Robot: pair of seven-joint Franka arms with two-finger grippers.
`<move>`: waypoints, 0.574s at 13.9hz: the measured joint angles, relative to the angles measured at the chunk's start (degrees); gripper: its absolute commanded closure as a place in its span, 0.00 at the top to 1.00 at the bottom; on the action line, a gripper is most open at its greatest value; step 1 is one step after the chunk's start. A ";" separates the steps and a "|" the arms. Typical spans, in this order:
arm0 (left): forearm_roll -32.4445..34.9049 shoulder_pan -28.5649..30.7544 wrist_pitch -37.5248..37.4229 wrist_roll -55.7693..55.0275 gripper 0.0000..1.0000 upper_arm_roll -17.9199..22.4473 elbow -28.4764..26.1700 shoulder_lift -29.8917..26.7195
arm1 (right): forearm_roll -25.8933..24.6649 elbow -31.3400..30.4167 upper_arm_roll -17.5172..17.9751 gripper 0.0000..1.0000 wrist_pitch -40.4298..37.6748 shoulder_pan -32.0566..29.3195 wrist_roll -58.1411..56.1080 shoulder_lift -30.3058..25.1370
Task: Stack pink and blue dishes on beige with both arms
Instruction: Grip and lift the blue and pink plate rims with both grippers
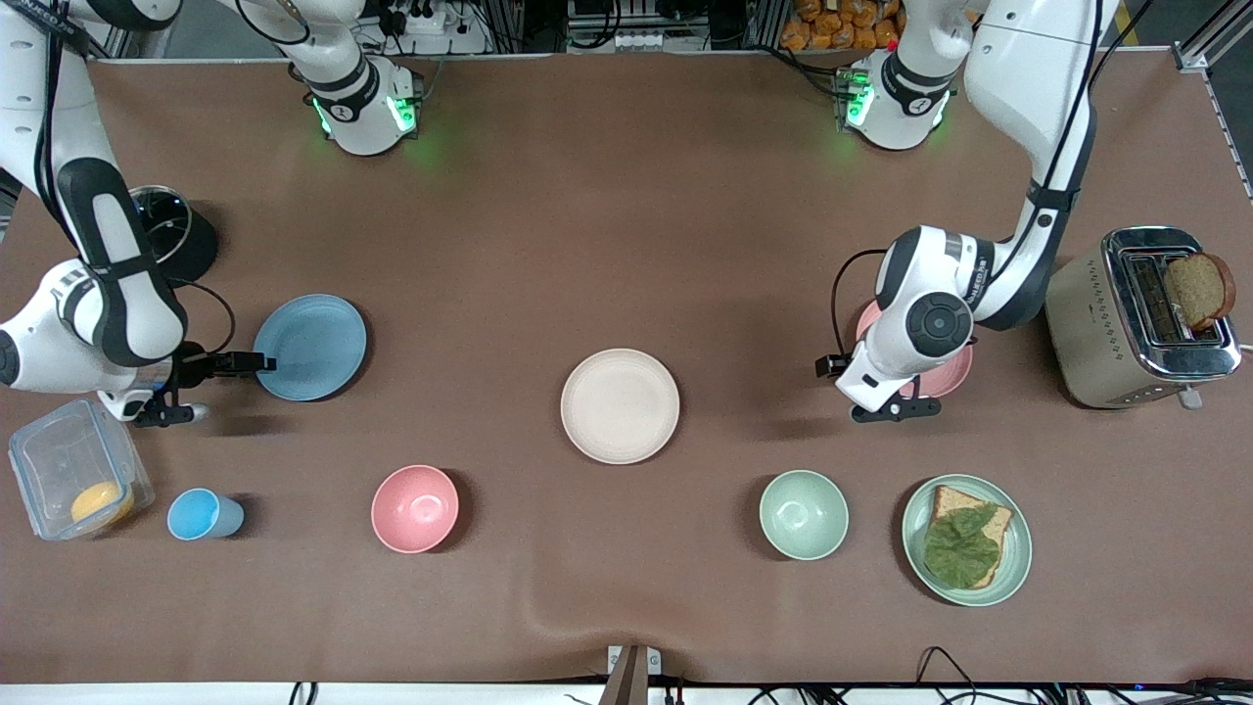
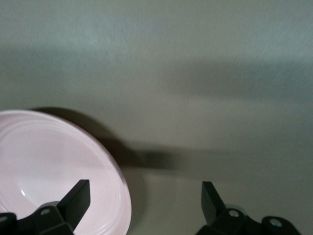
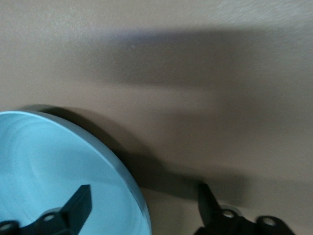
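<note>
The light blue plate (image 1: pixel 310 347) lies toward the right arm's end of the table. My right gripper (image 1: pixel 238 389) is open astride its rim. In the right wrist view one finger (image 3: pixel 80 201) is over the blue plate (image 3: pixel 49 161) and the other over bare table, with the right gripper (image 3: pixel 144 200) holding nothing. The pink plate (image 1: pixel 950 374) lies toward the left arm's end, mostly hidden under the left hand. My left gripper (image 1: pixel 865 388) is open astride the pink plate's (image 2: pixel 49 161) rim, and the left gripper (image 2: pixel 144 198) grips nothing. The beige plate (image 1: pixel 620 404) sits bare mid-table.
Nearer the front camera stand a blue cup (image 1: pixel 201 514), a pink bowl (image 1: pixel 415 508), a green bowl (image 1: pixel 804 514) and a green plate (image 1: pixel 1018 558) with bread and a leaf. A clear container (image 1: pixel 73 480), a black lidded pot (image 1: pixel 166 230) and a toaster (image 1: pixel 1136 318) sit at the table's ends.
</note>
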 measured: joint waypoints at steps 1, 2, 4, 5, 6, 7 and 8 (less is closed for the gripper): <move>0.00 0.05 0.01 0.00 1.00 0.12 -1.12 -0.05 | 0.12 0.09 -0.04 0.21 0.00 -0.02 -0.13 0.10; 0.46 0.12 0.13 0.00 1.00 0.26 -2.22 -0.08 | 0.26 0.19 -0.05 0.13 -0.14 -0.06 -0.15 0.09; 3.95 0.49 0.76 -0.01 1.00 0.38 -3.55 -0.15 | 1.25 0.36 -0.05 0.04 -1.04 -0.08 -0.16 0.09; 4.86 0.71 0.94 -0.01 1.00 0.42 -3.60 -0.46 | 1.81 0.48 -0.05 0.00 -1.57 -0.08 -0.20 0.09; 5.33 0.99 0.95 -0.01 1.00 0.48 -3.45 -1.25 | 2.30 0.58 -0.04 0.00 -1.96 -0.09 -0.23 0.10; 5.62 1.45 0.84 -0.01 1.00 0.51 -3.34 -2.64 | 2.55 0.58 0.00 0.00 -2.24 -0.09 -0.30 0.13; 6.03 2.22 0.28 0.15 1.00 0.58 -3.34 -4.42 | 2.70 0.63 0.05 0.00 -2.92 -0.09 -0.52 0.10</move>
